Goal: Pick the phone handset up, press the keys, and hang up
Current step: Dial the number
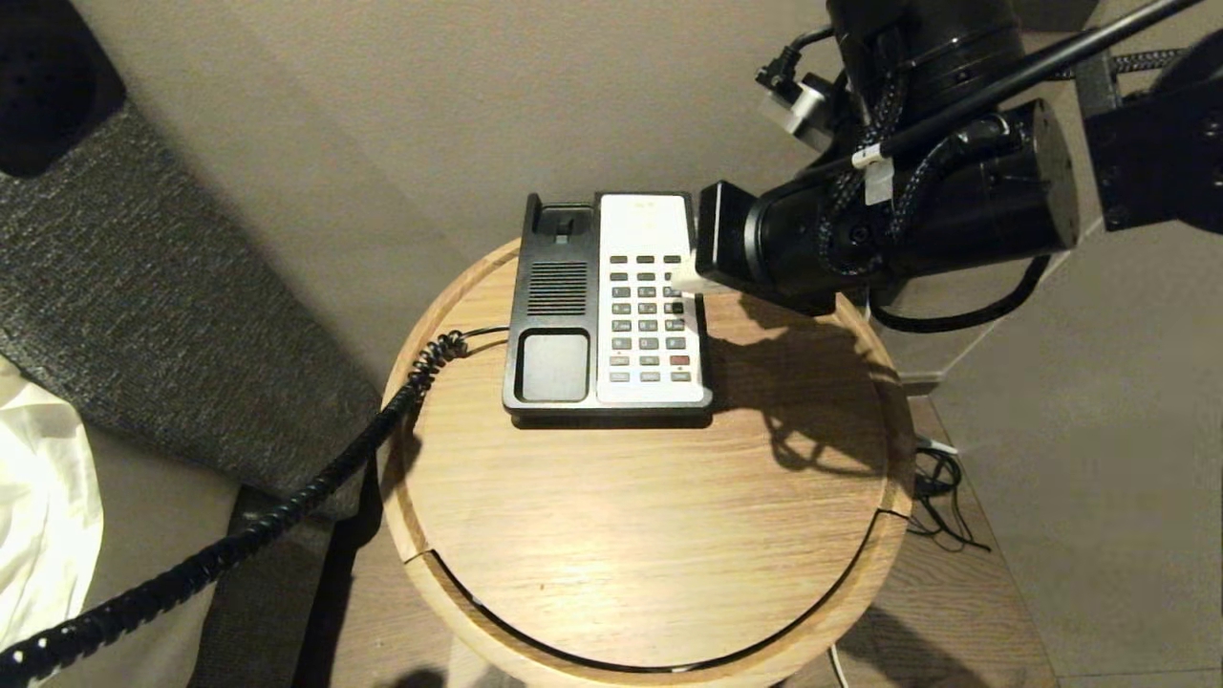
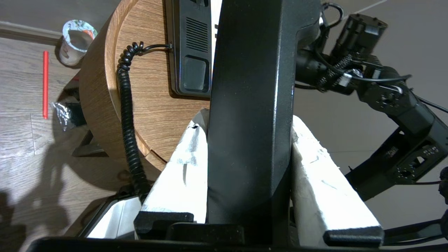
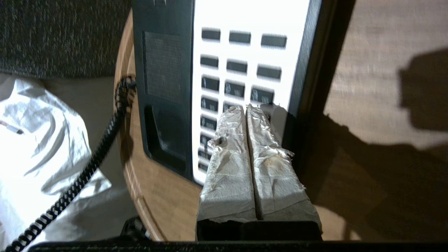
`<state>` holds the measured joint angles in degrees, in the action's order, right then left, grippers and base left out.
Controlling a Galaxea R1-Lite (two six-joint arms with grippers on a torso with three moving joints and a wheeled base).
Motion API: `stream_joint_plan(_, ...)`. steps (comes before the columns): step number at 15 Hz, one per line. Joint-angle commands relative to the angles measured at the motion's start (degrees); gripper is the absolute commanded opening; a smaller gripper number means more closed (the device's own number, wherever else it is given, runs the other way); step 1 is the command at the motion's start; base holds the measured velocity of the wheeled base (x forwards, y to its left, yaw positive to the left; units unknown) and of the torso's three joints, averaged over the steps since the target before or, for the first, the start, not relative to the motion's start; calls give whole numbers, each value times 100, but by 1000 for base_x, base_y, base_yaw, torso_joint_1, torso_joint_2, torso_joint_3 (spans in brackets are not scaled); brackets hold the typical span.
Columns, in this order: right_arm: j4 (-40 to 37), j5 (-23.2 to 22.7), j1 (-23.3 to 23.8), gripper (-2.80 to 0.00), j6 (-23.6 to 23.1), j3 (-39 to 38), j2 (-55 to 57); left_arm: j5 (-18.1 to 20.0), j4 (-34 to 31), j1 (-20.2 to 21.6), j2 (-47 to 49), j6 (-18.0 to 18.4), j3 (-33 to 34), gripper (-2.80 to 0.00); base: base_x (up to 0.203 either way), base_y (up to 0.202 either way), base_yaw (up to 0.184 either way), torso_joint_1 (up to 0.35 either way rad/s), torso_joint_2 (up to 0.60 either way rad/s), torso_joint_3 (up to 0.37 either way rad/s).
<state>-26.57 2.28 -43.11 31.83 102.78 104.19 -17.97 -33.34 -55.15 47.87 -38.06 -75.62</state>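
- Handset [image 2: 250, 115], long and black, is off the phone base and clamped between the two white-wrapped fingers [image 2: 182, 168] of the left pincer [image 2: 250, 140]; the fingers press on its two long sides, and it runs lengthwise away from the wrist camera, above the near-left edge of the counter.
- Coiled cord [image 1: 287, 506] runs from the left side of the phone base [image 1: 559, 315], over the left edge of the round wooden counter [image 1: 650, 535], and down off toward the near left, out of the head view.
- Phone base sits at the far part of the counter, its black cradle on the left lying empty and its white keypad panel [image 1: 650, 296] on the right.
- Right pincer [image 3: 246, 110] has its two wrapped fingers [image 3: 231, 154] pressed together with no gap and nothing between them; the tips are over the number keys on the right side of the keypad. Whether they actually touch a key cannot be told.
- Right arm [image 1: 917, 220] reaches in from the far right edge of the counter, casting a shadow on the wood beside the phone base.
- Left wrist view also shows a paper cup [image 2: 75, 42], a red stick [image 2: 45, 85] and a crumpled wrapper [image 2: 61, 112] on the wooden floor beyond the counter.
- White cloth [image 3: 45, 140] lies past the left edge of the counter.
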Motion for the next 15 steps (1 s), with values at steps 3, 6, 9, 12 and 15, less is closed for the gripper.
stream_joint_plan(3, -327, -17, -57, -280, 183, -74, -126, -13, -23, 13, -71, -26, 104, -280, 0, 0, 0, 0, 0, 0)
stream_joint_plan(6, -332, -17, -125, -280, 315, -56, -13, -13, -23, 13, -193, -34, 261, -280, 0, 0, 0, 0, 0, 0)
stream_joint_plan(9, -314, -17, -216, -280, 324, 5, 93, -13, -23, 22, -252, -34, 329, -280, 0, 0, 0, 0, 0, 0)
stream_joint_plan(12, -279, 1, -216, -280, 313, 15, 188, -13, -15, 22, -243, -26, 312, -280, 0, 0, 0, 0, 0, 0)
stream_joint_plan(15, -268, 1, -207, -280, 290, 40, 232, -20, -15, 19, -234, -26, 303, -280, 0, 0, 0, 0, 0, 0)
